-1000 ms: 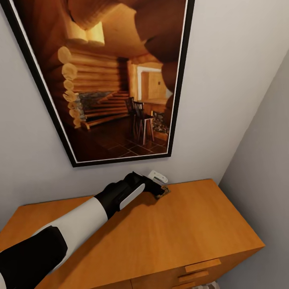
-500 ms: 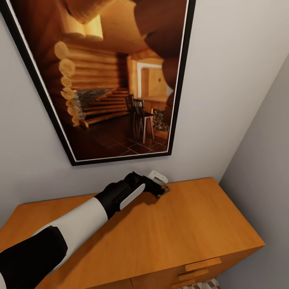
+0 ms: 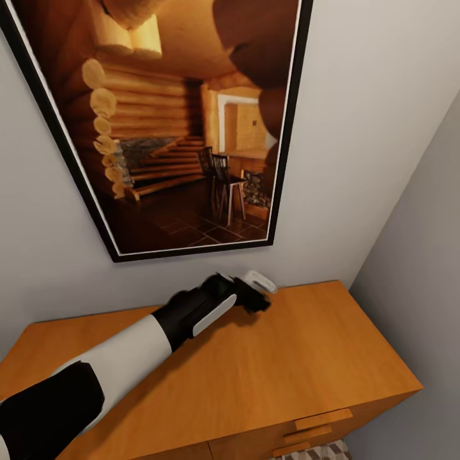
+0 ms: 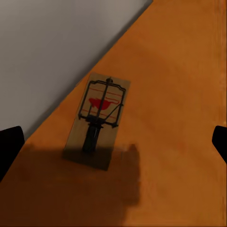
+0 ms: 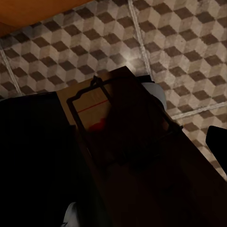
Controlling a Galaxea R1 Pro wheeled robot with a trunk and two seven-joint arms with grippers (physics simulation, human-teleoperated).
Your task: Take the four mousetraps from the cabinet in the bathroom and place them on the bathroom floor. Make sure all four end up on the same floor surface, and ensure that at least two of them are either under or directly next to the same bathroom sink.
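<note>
Left end effector (image 3: 260, 295) hangs spread wide above a mousetrap (image 4: 98, 117) lying flat on the cabinet (image 3: 300, 358) top by the wall, while the right end effector grips another mousetrap (image 5: 101, 123) over the bathroom floor (image 5: 189, 52).

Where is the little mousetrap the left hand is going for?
The mousetrap lies flat on the cabinet top, close to the wall, in front of the left gripper.

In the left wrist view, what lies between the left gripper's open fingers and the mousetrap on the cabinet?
Only bare cabinet top: the mousetrap lies flat beside the wall, with the left gripper open above it.
</note>
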